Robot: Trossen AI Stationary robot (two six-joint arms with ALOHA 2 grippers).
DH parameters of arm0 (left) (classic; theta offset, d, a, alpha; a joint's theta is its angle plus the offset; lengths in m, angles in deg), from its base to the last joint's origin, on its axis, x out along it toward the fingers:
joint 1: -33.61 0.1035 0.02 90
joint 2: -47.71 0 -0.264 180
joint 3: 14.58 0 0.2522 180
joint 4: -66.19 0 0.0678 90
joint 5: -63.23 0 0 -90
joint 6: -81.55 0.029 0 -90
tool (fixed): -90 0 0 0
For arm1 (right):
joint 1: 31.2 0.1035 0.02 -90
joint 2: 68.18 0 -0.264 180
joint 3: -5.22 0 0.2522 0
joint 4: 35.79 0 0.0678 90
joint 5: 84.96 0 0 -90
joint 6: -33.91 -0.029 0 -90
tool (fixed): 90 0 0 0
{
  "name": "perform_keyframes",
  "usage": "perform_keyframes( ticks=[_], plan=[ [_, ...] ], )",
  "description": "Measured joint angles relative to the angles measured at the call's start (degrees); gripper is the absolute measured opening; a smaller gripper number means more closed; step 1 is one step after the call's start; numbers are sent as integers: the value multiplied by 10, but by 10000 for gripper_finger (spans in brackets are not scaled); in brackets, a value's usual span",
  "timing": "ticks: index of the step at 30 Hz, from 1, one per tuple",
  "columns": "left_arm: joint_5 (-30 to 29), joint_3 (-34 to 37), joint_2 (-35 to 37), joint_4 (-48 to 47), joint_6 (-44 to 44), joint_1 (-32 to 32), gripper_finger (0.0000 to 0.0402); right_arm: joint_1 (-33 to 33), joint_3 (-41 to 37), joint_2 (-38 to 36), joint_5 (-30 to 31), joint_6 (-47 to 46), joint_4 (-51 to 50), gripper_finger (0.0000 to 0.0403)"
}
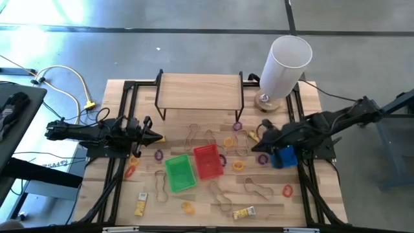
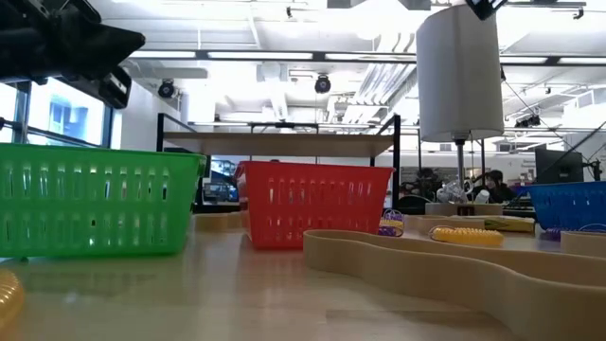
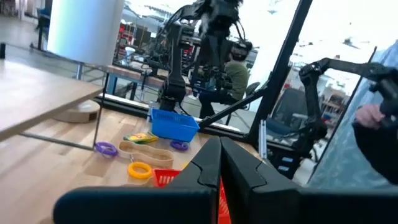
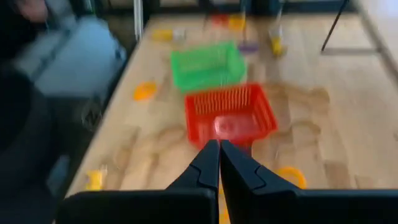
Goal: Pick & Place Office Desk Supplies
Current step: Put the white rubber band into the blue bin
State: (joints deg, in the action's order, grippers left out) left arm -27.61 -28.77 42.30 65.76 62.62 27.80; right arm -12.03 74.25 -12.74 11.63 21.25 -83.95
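Observation:
Small supplies lie loose on the wooden table [image 1: 310, 207]: purple rings [image 1: 159, 155] [image 1: 263, 159], a yellow ring [image 1: 238, 166], a red ring [image 1: 287, 190], tan rubber-band loops [image 1: 259, 188] and yellow-white packets [image 1: 140, 206] [image 1: 243, 212]. My left gripper [image 1: 155, 138] hovers shut over the table's left side, beyond the green basket [image 1: 180, 173]. Its shut fingers [image 3: 219, 155] point toward the blue basket [image 3: 174, 124]. My right gripper [image 1: 255, 147] hovers shut right of the red basket [image 1: 208, 160], and its fingers [image 4: 219, 155] point at that red basket [image 4: 231, 115]. Neither gripper holds anything that shows.
A wooden shelf on black legs [image 1: 199, 90] stands at the far edge, with a tall white cylinder [image 1: 284, 65] on a round base beside it. The blue basket [image 1: 284, 157] sits under my right arm. Black frame rails [image 1: 119, 188] run along both table sides.

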Motion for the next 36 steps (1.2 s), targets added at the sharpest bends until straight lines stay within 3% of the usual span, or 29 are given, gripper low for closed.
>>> perform_keyframes(
  ticks=[5,8,14,19,22,27,36],
  plan=[
    [0,0,0,1,-24,0,2,-1,18,66,98,-19,-27,2],
    [0,0,0,11,-15,0,2,-1,18,106,113,-37,-25,11],
    [0,0,0,9,-7,0,2,-20,18,175,101,-94,-54,88],
    [3,0,0,9,-15,0,2,-56,18,219,21,-116,-67,164],
    [3,0,0,9,-16,0,2,-69,18,253,6,-89,-68,188],
    [3,0,0,9,-17,0,2,-69,18,320,7,-13,-72,193],
    [3,0,0,8,-17,0,2,-82,18,393,-19,-18,-75,169]
  ],
)
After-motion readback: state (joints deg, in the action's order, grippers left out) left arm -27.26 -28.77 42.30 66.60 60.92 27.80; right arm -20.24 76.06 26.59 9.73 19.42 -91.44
